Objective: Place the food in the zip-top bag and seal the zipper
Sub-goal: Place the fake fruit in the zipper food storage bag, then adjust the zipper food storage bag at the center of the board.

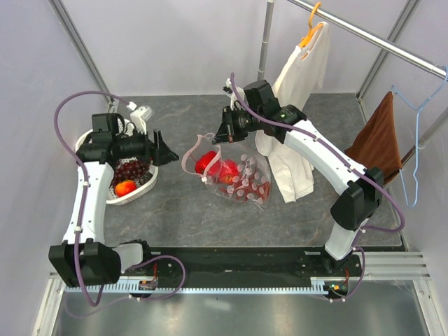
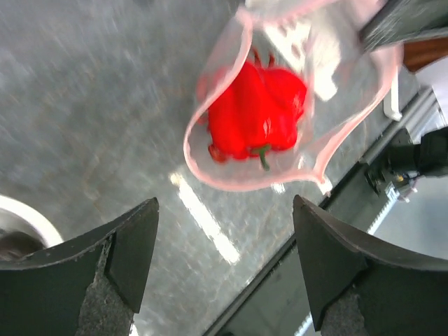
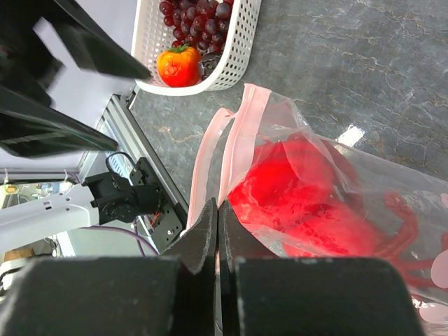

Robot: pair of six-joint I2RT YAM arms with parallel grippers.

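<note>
The zip-top bag (image 1: 241, 178) hangs in the middle of the table with its mouth held open toward the left. Red food (image 1: 210, 164) lies inside it, seen as red pieces (image 3: 294, 189) through the plastic. My right gripper (image 3: 218, 210) is shut on the pink zipper (image 3: 241, 140) strip at the bag's top edge. My left gripper (image 1: 164, 148) stands open and empty, left of the bag mouth and apart from it. From the left wrist, the pink rim (image 2: 231, 183) rings the red food (image 2: 255, 112) ahead of the open gripper (image 2: 224, 217). Grapes (image 1: 129, 170) and an orange (image 1: 126, 187) remain in the basket.
A white mesh basket (image 1: 136, 198) sits at the left under my left arm, also in the right wrist view as the basket (image 3: 231, 63). A cream shirt (image 1: 301, 105) hangs behind the right arm. A brown cloth (image 1: 378, 140) and a blue hanger (image 1: 416, 140) hang at the right.
</note>
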